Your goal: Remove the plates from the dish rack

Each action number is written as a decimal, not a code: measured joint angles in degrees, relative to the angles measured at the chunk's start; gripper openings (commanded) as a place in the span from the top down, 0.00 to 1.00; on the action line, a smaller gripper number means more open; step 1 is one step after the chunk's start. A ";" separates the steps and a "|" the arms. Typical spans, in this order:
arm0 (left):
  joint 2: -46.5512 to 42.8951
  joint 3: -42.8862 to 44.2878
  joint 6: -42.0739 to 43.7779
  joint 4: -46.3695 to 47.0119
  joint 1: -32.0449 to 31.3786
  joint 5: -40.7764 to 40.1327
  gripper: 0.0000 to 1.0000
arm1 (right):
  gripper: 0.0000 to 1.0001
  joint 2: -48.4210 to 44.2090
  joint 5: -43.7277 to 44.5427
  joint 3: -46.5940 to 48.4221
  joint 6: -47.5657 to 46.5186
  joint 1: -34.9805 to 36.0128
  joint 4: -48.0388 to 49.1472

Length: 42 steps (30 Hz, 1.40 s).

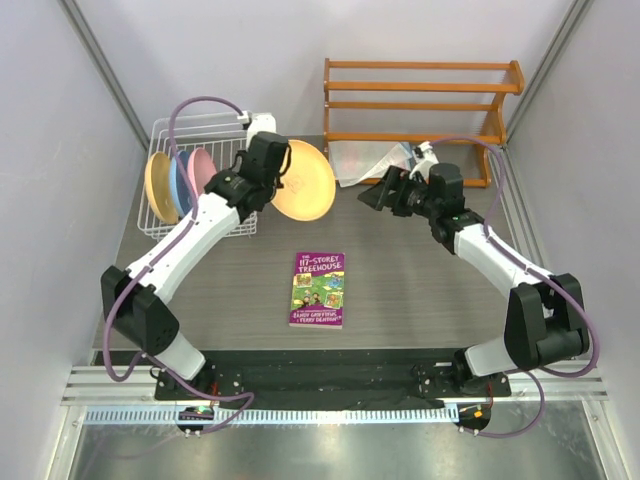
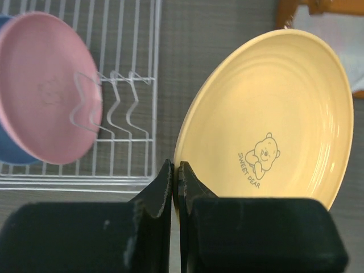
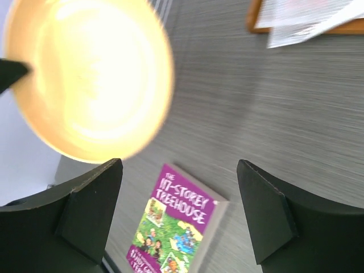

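Left tool pinches yellow plate, tilted; face toward right tool.

1. Inside the rack, the blue plate sits partly hidden behind the pink plate; a good part shows.
2. The left arm covers part of the rack's near edge.
3. Right of the rack, the yellow plate is blurred and glare-washed from the right wrist; its print is unreadable there.
4. The book, nearer and right of the rack, is cut by that view's bottom edge.
5. Farther right of the rack, I can't tell what the white sheet is.
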 measured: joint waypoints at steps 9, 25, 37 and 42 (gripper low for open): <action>2.10 -0.96 -4.92 -0.15 -4.13 5.60 1.00 | 0.24 3.89 -1.01 0.02 1.99 3.63 3.37; 2.10 -3.19 -6.27 0.42 -6.60 6.29 0.01 | 0.99 7.69 2.95 0.15 2.38 2.84 3.19; -3.65 -8.52 0.24 2.89 -5.95 -5.38 0.01 | 0.99 3.61 15.26 -1.99 -4.24 -4.81 -13.66; -8.13 -10.43 1.64 4.17 -2.40 -6.71 0.00 | 0.99 3.63 18.29 -3.56 -5.55 -6.99 -18.95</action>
